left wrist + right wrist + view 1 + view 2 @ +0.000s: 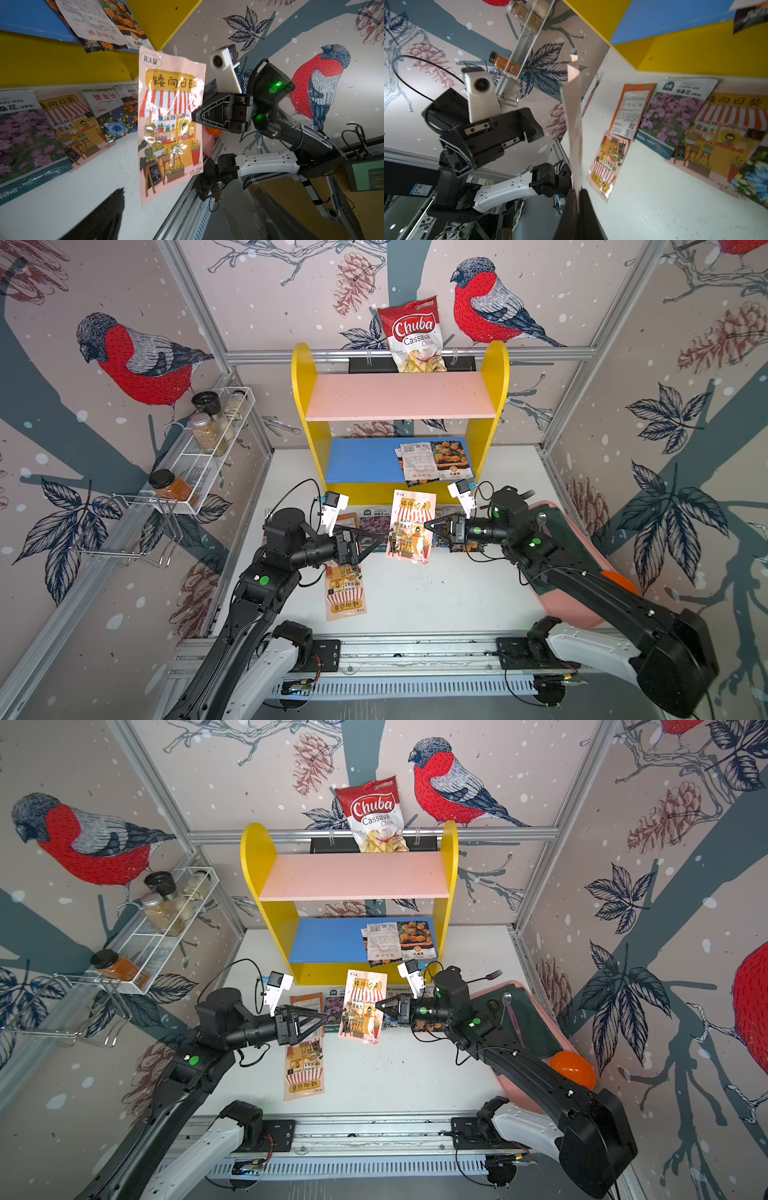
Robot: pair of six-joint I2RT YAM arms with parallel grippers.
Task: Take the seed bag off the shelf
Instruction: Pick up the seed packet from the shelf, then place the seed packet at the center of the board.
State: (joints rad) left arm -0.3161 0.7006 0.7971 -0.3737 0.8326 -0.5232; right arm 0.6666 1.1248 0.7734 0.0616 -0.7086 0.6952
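The seed bag [409, 531] hangs upright in the air in front of the shelf [301, 381], clear of its boards, pinched at one edge between the closed fingers of the right gripper [427, 526]. The left gripper [376, 541] is near the opposite edge, its fingers apart and empty. The limp bag is best lowered flat onto bare table [436, 597] toward the front edge, away from the packets [374, 524] along the shelf's base, with the left arm drawn aside first.

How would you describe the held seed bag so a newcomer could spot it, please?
Find the yellow-sided shelf with pink and blue boards. In front hangs a glossy pink seed packet showing a striped-awning shop. Its twins lie flat; this one the right pincer holds aloft.
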